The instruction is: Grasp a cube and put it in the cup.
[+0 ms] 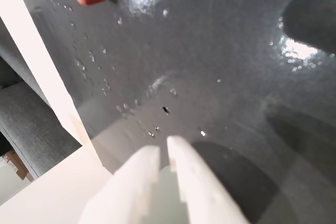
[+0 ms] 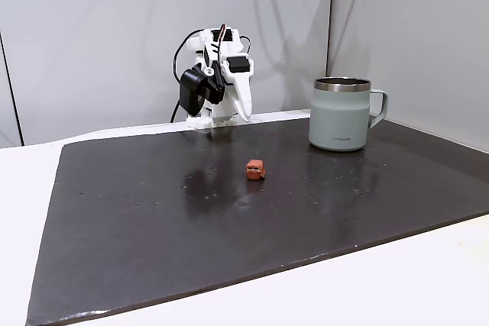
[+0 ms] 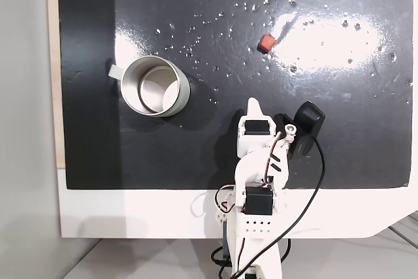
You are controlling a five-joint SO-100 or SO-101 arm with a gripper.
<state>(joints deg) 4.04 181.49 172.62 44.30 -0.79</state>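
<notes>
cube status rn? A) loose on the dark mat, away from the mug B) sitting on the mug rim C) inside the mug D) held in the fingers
A: the reddish-orange cube lies alone on the dark mat, apart from the mug, and the fingers hold nothing.

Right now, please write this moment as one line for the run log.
phase: before grasp | gripper: shut, empty | cube: on mat, apart from gripper | cup: upright, empty
</notes>
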